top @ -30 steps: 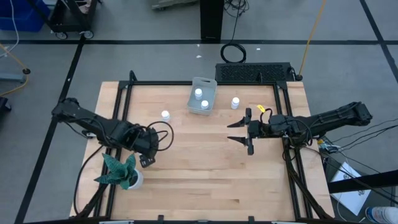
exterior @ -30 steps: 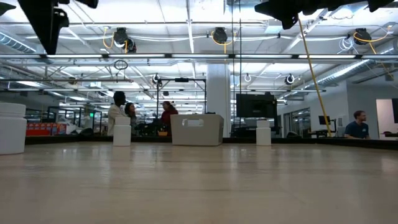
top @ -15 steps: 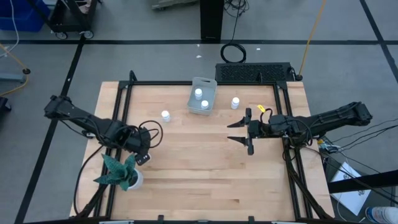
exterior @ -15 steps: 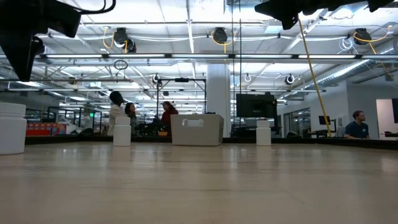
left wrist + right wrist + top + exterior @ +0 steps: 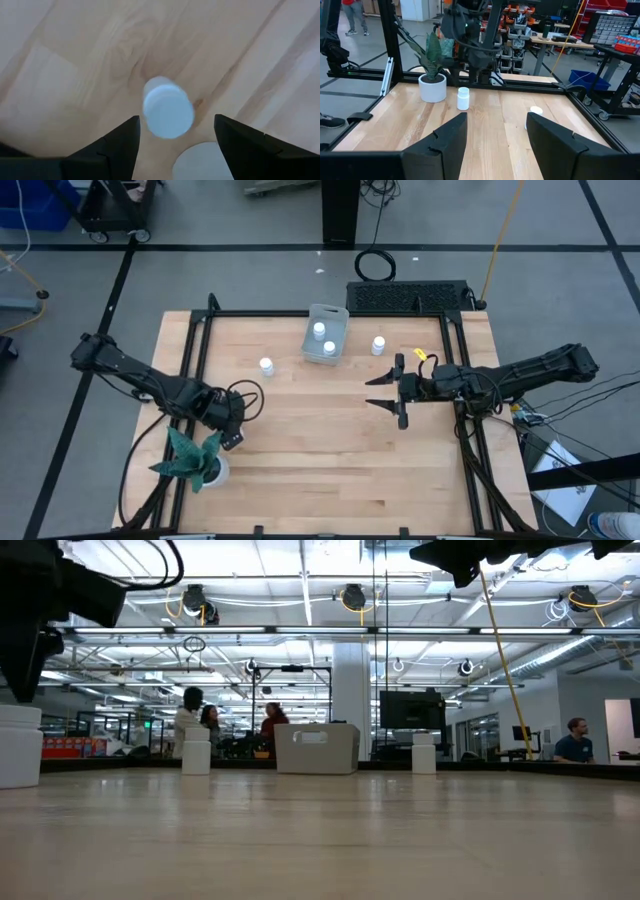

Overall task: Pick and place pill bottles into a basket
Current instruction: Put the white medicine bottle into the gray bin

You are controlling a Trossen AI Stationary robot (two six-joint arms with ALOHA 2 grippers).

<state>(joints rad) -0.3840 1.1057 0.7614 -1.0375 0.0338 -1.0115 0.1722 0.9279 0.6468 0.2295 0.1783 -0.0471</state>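
Observation:
The pale grey-blue basket (image 5: 325,335) stands at the table's far middle with two white pill bottles (image 5: 319,330) in it. One bottle (image 5: 378,344) stands on the table to its right and another (image 5: 266,366) to its left. A further bottle (image 5: 167,111) stands upright under my left gripper (image 5: 230,430), and also shows in the right wrist view (image 5: 463,98). My left gripper (image 5: 176,120) is open and points down, with one finger on either side of that bottle's cap and not touching it. My right gripper (image 5: 392,390) is open and empty at the table's right.
A green plant in a white pot (image 5: 205,465) stands close to my left gripper, on its near side. A black ridged box (image 5: 408,296) lies behind the table's far edge. Black frame rails (image 5: 200,350) run along the table's sides. People show in the room beyond.
My left gripper has moved a little toward the table's left edge and come down, staying open.

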